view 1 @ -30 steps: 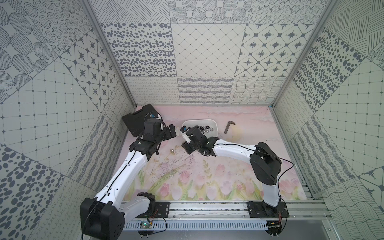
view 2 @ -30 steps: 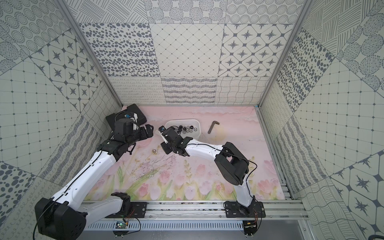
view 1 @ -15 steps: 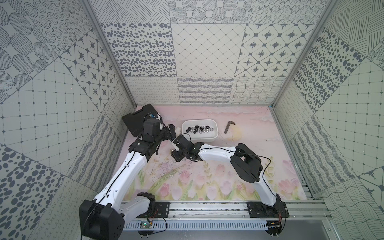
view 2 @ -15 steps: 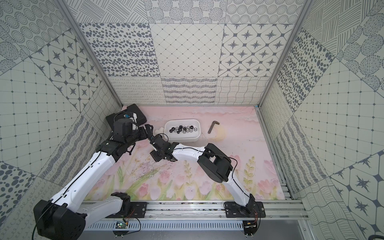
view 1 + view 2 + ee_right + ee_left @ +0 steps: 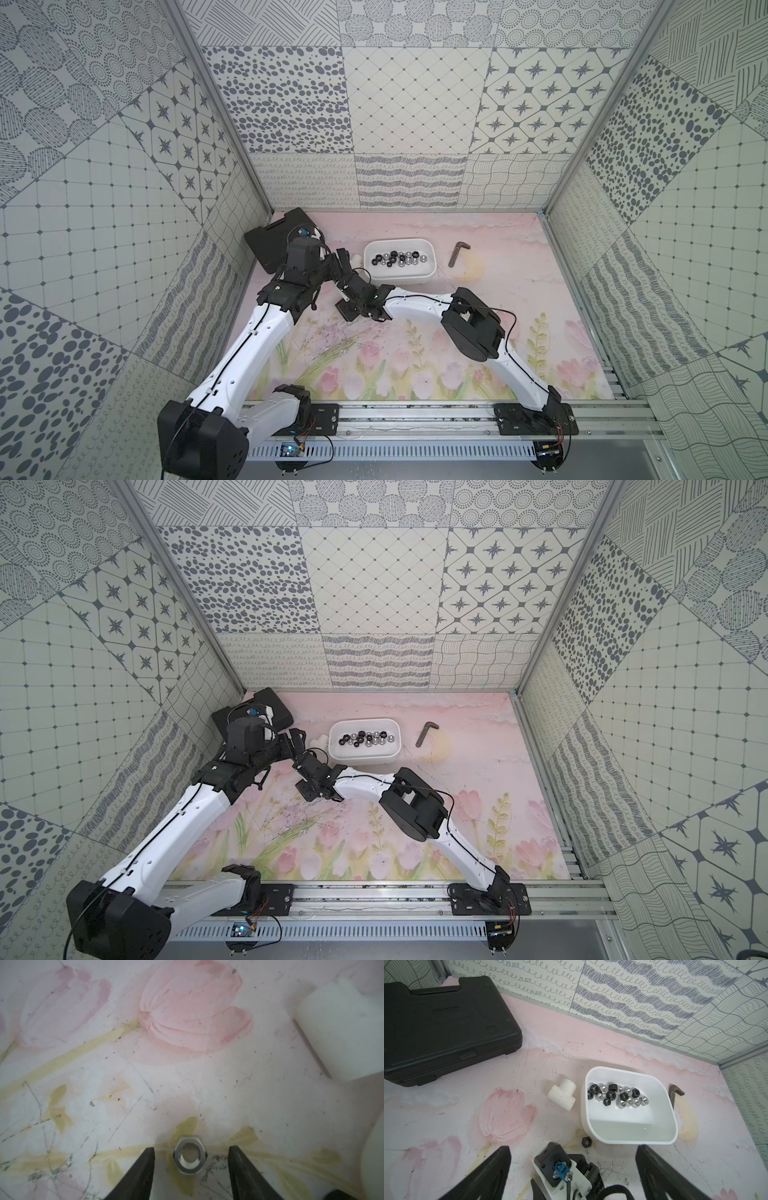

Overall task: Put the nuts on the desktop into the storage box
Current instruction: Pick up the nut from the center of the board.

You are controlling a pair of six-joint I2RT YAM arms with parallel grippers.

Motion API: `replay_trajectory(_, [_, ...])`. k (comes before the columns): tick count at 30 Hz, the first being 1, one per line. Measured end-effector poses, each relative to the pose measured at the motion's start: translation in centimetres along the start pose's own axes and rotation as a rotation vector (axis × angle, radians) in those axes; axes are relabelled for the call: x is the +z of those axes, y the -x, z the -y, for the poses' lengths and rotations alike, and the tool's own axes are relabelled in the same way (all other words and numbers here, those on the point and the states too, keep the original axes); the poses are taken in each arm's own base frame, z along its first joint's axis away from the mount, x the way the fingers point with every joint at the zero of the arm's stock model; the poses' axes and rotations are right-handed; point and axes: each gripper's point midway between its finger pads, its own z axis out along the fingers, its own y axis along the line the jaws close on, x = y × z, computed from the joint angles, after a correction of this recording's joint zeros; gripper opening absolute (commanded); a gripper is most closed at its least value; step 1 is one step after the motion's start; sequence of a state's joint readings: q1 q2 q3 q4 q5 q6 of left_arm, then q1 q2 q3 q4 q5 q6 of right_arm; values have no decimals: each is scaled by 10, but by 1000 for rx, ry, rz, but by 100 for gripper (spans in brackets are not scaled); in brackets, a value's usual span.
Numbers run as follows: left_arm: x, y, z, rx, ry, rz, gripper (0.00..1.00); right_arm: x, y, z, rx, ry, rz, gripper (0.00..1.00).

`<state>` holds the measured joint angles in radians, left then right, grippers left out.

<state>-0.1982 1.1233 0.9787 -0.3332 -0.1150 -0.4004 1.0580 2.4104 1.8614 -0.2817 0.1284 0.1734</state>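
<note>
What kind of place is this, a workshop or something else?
Probably a robot test cell rather than a real workshop: patterned wall panels enclose a tulip-printed desktop, and an aluminium rail along its front carries the left arm and right arm.

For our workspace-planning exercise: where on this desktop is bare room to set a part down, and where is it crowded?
Free: the pink tulip-printed desktop right of the dark L-shaped hex key, and the near strip along the metal rail. Crowded: left of the shallow white storage tray, with the white plastic T-fitting, a silver hexagonal nut, left gripper and right gripper.
</note>
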Motion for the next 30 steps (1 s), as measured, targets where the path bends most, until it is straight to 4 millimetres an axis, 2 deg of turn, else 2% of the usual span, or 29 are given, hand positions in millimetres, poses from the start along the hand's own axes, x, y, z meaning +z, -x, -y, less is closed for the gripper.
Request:
replay_trajectory(4, [0,0,0,0,0,0,99,1,-1,1,-6,-11,-5,49])
replay_trajectory(11, [0,0,0,0,0,0,99,2,-2,3,-12,-22,4,24])
replay_trajectory(17, [0,0,0,0,0,0,99,-7,-10,4,-18,-20,25,20])
replay_trajectory(22, [0,0,0,0,0,-1,99,-39,-36,13,-25,-29,-12,19])
replay_trajectory(25, [1,0,0,1,1,-2,99,-70,-36,23,-13,-35,9,20])
replay_trajectory(28, [1,0,0,1,1,-2,99,-114,-8,44,37,-35,109,21])
replay_trajectory(30, [1,0,0,1,1,-2,99,-145,21,70,92,-56,204,21])
